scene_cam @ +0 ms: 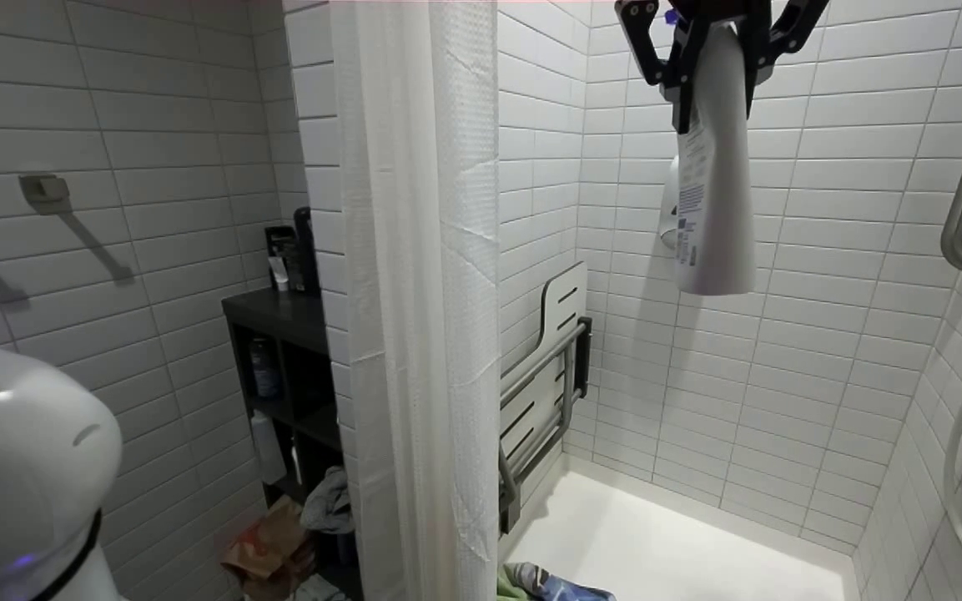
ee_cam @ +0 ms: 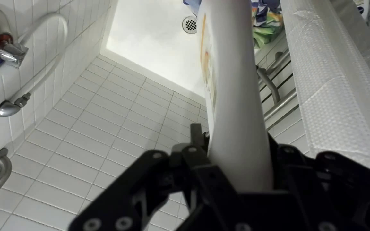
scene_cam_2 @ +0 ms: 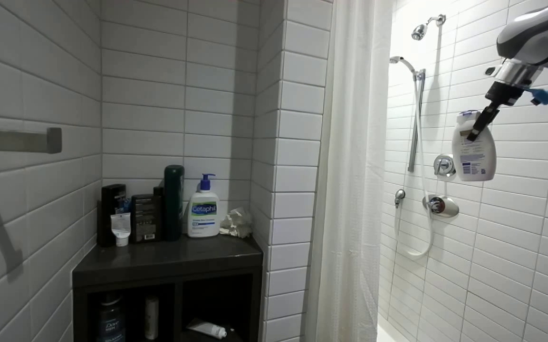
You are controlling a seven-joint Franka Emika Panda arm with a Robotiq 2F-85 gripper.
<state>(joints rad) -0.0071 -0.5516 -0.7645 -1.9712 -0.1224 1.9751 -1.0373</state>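
Hanging w/in pincer: wht bottle

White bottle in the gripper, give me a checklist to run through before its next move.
1. Grip: ok; the gripper is closed on the white bottle from both sides.
2. Bottle upright: ok, roughly so.
3. Purple cap shut: cannot tell; too small in view.
4. Support under the bottle: not ok for release; it hangs in midair.
5. Clear of the shower curtain: ok; apart in both exterior views.
6. Shower floor free of clutter: not ok; a colorful cloth lies there.
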